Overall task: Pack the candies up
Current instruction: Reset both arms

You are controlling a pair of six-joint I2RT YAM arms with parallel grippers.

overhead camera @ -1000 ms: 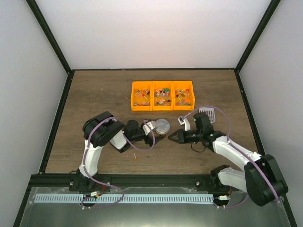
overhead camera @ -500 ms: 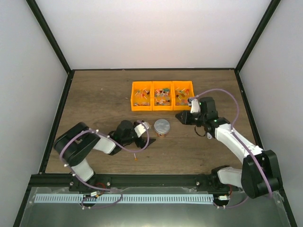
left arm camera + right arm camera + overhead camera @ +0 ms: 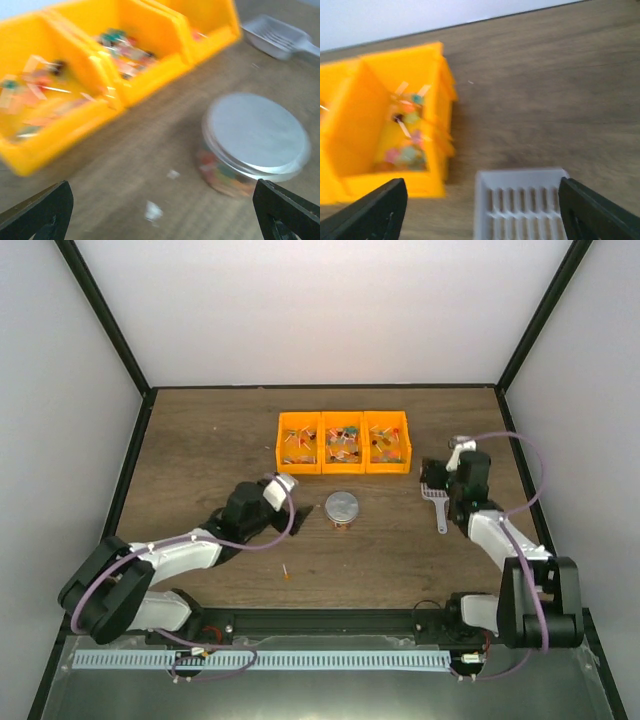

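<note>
Left wrist view: lidded cup (image 3: 256,131) holds candies (image 3: 223,173).

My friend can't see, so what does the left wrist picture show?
A small clear cup with a silver lid, candies inside, stands on a wooden table. Behind it is an orange bin holding more candies, and a grey scoop lies at top right.

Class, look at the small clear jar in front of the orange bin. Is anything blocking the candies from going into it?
Yes. A silver lid sits on top of the jar, covering its mouth, so the candies in the orange bin could not drop in with it on.
</note>
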